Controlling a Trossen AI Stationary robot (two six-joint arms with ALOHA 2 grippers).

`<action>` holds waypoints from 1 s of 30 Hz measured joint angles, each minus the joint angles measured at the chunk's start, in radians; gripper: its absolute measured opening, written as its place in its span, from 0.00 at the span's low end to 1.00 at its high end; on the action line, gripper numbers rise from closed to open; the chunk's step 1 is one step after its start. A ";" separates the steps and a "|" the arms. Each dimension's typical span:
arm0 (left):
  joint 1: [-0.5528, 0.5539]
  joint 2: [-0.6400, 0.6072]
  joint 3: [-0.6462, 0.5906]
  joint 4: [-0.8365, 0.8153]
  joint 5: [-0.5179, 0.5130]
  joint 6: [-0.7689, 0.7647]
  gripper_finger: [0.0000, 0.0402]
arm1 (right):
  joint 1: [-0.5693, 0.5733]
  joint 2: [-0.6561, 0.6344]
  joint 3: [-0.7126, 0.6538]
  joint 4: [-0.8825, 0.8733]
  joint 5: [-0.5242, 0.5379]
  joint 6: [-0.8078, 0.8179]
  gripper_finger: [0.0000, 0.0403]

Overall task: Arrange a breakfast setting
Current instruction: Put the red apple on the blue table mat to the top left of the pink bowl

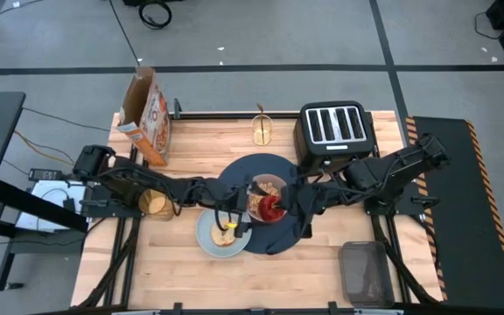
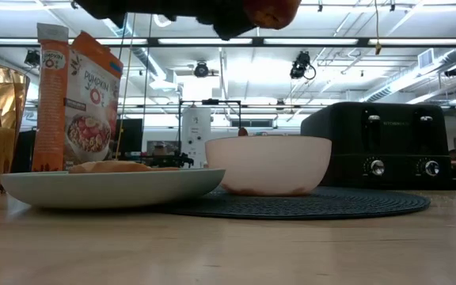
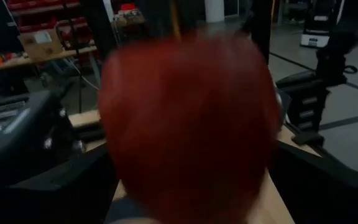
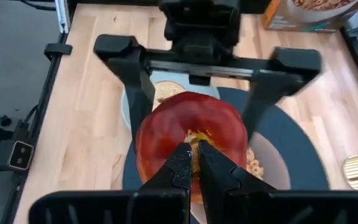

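Observation:
A red apple (image 4: 188, 134) hangs in the air over the tan bowl (image 1: 265, 187) of cereal, which sits on the dark-blue placemat (image 1: 234, 171). My right gripper (image 4: 196, 155) is shut at the apple's top. My left gripper (image 1: 256, 213) is open, with one finger (image 4: 140, 93) on each side of the apple. The apple fills the left wrist view (image 3: 188, 124) and shows at the top of the low view (image 2: 271, 9). Round toast (image 1: 224, 236) lies on the pale-blue plate (image 1: 205, 229). The amber cup (image 1: 156, 204) stands at the left. My right gripper pinches the apple at its stem hollow (image 4: 197, 138) between its two fingertips. The fingers come from the table's right, slanting down. The apple hangs clear above the bowl, stem end up. My left gripper: I cannot tell whether its fingers touch the apple's sides.
The black toaster (image 1: 332, 131) stands at the far right beside the placemat. The orange cereal box (image 1: 147, 114) is at the far left. A gold ribbed thing (image 1: 262, 129) with a thin handle is at the far edge. A dark mesh thing (image 1: 363, 271) lies near right.

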 joint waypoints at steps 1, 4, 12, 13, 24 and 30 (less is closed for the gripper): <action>0.000 0.011 0.015 0.005 -0.003 0.001 0.96 | -0.004 0.000 -0.008 0.006 -0.012 0.000 0.04; 0.001 0.040 0.054 0.005 -0.011 0.002 0.96 | -0.012 0.000 -0.035 0.016 -0.024 0.001 0.04; 0.011 0.073 0.100 -0.057 -0.009 0.030 0.96 | -0.015 0.000 -0.047 0.036 -0.016 -0.001 0.04; 0.011 0.072 0.101 -0.057 -0.009 0.034 0.96 | -0.015 0.000 -0.047 0.035 -0.016 -0.001 0.04; 0.011 0.072 0.100 -0.031 -0.010 0.055 0.85 | -0.033 0.000 -0.047 0.043 -0.021 -0.018 0.04; 0.008 0.072 0.100 -0.024 -0.045 0.049 0.85 | -0.035 0.000 -0.047 0.072 0.011 -0.041 0.18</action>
